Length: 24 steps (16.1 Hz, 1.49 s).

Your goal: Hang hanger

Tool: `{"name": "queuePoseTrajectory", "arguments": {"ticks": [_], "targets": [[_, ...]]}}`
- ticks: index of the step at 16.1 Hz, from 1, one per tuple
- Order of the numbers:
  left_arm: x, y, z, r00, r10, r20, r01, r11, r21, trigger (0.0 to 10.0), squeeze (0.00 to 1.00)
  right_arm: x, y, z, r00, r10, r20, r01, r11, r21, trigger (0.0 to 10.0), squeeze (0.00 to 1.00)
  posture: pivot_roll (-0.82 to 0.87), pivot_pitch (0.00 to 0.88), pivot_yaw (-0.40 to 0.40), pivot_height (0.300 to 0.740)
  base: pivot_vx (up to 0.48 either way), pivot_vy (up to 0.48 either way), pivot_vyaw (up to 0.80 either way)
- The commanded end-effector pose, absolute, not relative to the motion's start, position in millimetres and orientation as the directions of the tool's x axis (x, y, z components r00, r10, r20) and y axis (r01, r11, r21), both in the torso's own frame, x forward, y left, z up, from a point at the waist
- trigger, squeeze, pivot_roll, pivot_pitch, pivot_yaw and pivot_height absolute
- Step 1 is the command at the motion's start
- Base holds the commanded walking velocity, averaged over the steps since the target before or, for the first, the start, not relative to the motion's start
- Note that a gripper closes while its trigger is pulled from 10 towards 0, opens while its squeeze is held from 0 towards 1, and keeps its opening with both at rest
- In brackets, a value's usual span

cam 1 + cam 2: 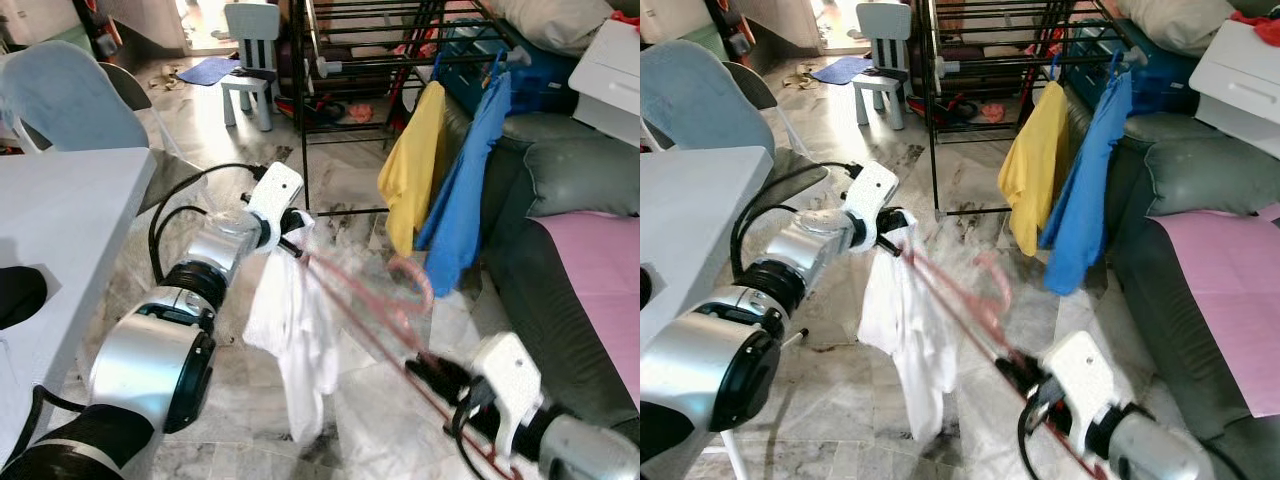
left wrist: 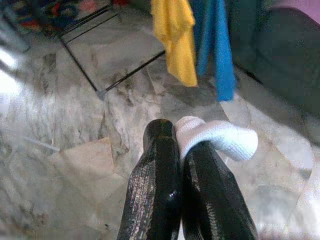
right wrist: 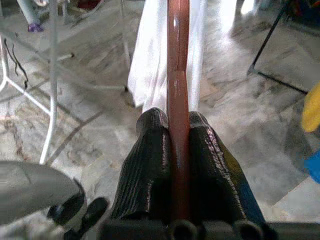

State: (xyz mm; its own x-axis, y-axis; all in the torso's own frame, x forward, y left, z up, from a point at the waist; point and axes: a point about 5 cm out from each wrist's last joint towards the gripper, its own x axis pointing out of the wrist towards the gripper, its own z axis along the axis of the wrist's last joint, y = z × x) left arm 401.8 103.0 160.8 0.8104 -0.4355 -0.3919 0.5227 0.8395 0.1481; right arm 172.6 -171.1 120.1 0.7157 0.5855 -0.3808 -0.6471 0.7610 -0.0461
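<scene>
Drying rack stood ahead, yellow shirt and blue shirt already hung | red hanger spanned both arms, well short of rack | left gripper clenched on white garment, steadying it | right gripper clamped hanger near its hook for carrying.

Glossy reddish plastic hanger, soft white cloth garment; the floor is polished veined marble, the drying rack thin black metal, the sofa smooth grey leather.
</scene>
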Motion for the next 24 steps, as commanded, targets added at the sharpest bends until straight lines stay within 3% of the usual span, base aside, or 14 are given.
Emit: {"name": "queuePoseTrajectory", "arguments": {"ticks": [1,7,12,14,16,18,20,24], "targets": [[404.5,106.3,164.8,0.841,-0.394,-0.371,0.459,0.882,0.106,10.0,0.0,171.5,-171.9,121.5,0.723,0.568,-0.395,-0.645,0.759,-0.09,10.0,0.0,-0.07,0.0,0.054,0.74,0.0,0.0,0.0],[401.3,90.9,168.7,0.768,-0.513,-0.384,0.58,0.812,0.075,10.0,0.0,182.2,-187.1,102.3,0.792,0.413,-0.45,-0.539,0.819,-0.198,10.0,0.0,-0.06,0.0,0.059,0.74,0.0,0.0,0.0],[396.3,88.7,161.4,0.737,-0.559,-0.38,0.628,0.774,0.081,10.0,0.0,182.6,-184.4,108.6,0.788,0.45,-0.421,-0.557,0.812,-0.175,10.0,0.0,-0.06,0.0,0.058,0.74,0.0,0.0,0.0],[387.4,94.6,154.8,0.723,-0.629,-0.285,0.681,0.719,0.138,10.0,0.0,177.2,-188.1,114.0,0.819,0.425,-0.385,-0.527,0.823,-0.213,10.0,0.0,-0.06,0.0,0.063,0.74,0.0,0.0,0.0],[364.8,109.1,154.6,0.762,-0.648,-0.012,0.639,0.747,0.184,10.0,0.0,172.9,-192.0,129.8,0.918,0.319,-0.234,-0.363,0.915,-0.177,10.0,0.0,-0.05,0.0,0.062,0.74,0.0,0.0,0.0],[352.6,122.1,141.1,0.783,-0.622,-0.005,0.615,0.772,0.159,10.0,0.0,170.5,-200.3,135.0,0.951,0.234,-0.201,-0.268,0.949,-0.165,10.0,0.0,-0.04,0.0,0.046,0.74,0.0,0.0,0.0],[343.1,122.1,136.1,0.771,-0.635,0.044,0.62,0.765,0.173,10.0,0.0,174.9,-205.1,141.5,0.958,0.233,-0.169,-0.265,0.943,-0.2,10.0,0.0,-0.04,0.0,0.024,0.74,0.0,0.0,0.0],[319.3,114.0,124.6,0.736,-0.673,0.066,0.658,0.735,0.163,10.0,0.0,188.5,-197.9,137.5,0.923,0.341,-0.181,-0.369,0.916,-0.156,10.0,0.0,-0.04,0.0,0.013,0.74,0.0,0.0,0.0]]}}
